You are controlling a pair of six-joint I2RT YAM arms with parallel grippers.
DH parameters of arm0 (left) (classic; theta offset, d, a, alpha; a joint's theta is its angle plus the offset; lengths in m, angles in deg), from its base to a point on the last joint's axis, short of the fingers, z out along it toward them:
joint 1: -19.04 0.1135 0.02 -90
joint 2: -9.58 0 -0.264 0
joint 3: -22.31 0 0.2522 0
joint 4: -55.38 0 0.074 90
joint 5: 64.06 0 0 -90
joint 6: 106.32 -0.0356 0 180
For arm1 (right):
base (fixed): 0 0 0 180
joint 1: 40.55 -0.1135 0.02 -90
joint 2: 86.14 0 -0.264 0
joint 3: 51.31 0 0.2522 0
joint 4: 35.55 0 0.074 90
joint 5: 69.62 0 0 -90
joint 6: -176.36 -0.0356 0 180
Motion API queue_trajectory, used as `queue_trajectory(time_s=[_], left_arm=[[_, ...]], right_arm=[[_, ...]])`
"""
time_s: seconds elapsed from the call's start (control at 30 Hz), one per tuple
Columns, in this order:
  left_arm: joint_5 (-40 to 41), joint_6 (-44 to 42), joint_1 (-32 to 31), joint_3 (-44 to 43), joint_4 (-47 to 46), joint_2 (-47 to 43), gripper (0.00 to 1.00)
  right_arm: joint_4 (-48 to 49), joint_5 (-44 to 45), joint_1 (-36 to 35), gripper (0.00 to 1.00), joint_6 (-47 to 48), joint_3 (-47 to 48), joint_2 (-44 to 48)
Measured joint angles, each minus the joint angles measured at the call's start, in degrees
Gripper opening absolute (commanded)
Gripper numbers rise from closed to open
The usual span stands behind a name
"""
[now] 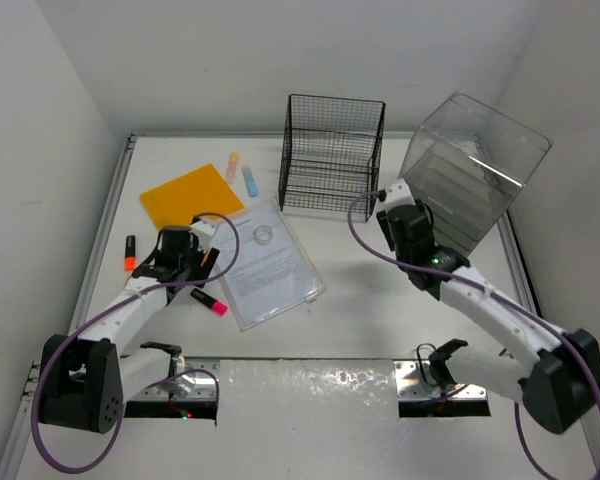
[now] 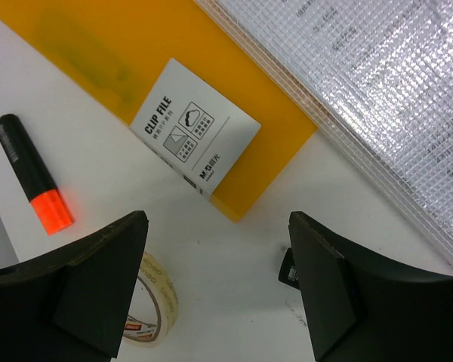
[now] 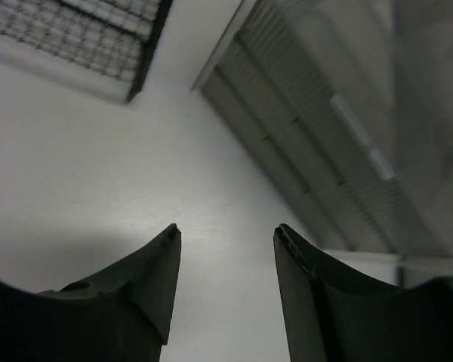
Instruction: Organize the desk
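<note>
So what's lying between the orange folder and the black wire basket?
Two small pens: a pale orange pen and a blue pen, side by side on the white desk. The top view shows them.

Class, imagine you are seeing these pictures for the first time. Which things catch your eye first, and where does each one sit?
The bright orange folder at the far left of the white desk stands out most, next to a clear document sleeve. A black wire basket stands at the far middle, and a big clear plastic drawer box fills the far right corner.
</note>
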Motion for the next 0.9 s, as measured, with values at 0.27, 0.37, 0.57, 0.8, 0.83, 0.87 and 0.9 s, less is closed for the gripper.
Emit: queue_trajectory(time_s=[0.27,0.37,0.57,0.8,0.83,0.87,0.9], left_arm=[[-0.5,0.0,0.0,0.5,-0.9,-0.9,0.74],[-0.7,0.0,0.0,0.7,-1.0,-0.9,0.74],[-1.7,-0.3,0.3,0.8,-1.1,-0.9,0.74],[-2.2,-0.4,0.3,0.8,-1.2,-0.8,0.74],[-2.2,-0.5,0.3,0.8,-1.3,-0.8,0.74],[-2.2,-0.5,0.3,0.8,-1.3,-0.8,0.74],[-2.2,-0.5,0.3,0.8,-1.3,-0.8,0.74]], right_arm=[[14.1,18.4,0.0,0.44,32.9,3.3,-19.9],[19.8,21.6,0.0,0.41,42.3,2.3,-23.9],[31.3,24.0,0.1,0.37,53.9,0.6,-27.6],[32.3,22.9,2.9,0.40,57.1,1.2,-34.1],[31.9,22.8,3.6,0.40,56.9,1.4,-34.6],[31.6,22.8,4.2,0.40,56.8,1.5,-35.1],[31.6,22.8,4.7,0.40,56.6,1.5,-35.5]])
